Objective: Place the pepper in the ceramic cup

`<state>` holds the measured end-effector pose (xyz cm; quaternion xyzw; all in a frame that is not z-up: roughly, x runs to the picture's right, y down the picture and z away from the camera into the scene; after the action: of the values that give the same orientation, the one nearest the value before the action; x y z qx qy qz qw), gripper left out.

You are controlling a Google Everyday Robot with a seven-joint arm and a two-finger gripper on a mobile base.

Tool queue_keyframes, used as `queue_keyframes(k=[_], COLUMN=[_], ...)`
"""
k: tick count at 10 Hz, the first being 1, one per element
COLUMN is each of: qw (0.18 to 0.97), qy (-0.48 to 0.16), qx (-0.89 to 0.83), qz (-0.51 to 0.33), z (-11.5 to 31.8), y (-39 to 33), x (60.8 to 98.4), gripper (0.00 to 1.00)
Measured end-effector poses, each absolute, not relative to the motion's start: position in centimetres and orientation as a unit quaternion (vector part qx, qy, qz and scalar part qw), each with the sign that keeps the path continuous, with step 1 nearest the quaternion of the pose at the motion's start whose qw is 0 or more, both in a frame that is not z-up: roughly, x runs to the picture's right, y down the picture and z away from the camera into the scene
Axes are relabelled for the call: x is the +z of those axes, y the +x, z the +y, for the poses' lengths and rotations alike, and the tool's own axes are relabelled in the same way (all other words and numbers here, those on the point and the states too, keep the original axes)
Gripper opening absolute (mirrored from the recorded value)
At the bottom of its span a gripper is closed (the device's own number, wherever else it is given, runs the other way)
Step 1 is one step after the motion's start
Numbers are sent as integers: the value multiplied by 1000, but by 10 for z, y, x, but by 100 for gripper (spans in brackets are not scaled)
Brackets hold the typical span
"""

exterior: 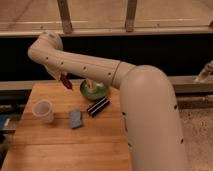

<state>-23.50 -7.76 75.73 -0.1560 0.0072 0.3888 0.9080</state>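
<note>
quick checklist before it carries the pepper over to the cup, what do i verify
1. Grip on the slim dark-red chili pepper: ok, it hangs from the gripper, clear of the wooden table.
2. Gripper above the small off-white ceramic cup: not ok, it hangs farther back and to the picture's right of the cup.
3. Cup upright, mouth up: ok.
4. Cup empty: cannot tell, its bottom is hidden.
5. Way down to the cup free: ok, the small blue block, the black ribbed block and the green bowl all sit to the picture's right of the cup.
</note>
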Motion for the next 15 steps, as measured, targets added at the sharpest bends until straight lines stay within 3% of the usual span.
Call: queue_keyframes(k=[10,15], qw=[894,912], qy=[-180,-205], qx=[409,352], qz=[0,-57], z=[-80,-48], y=[-246,-309], x=[757,714], gripper=[0,0])
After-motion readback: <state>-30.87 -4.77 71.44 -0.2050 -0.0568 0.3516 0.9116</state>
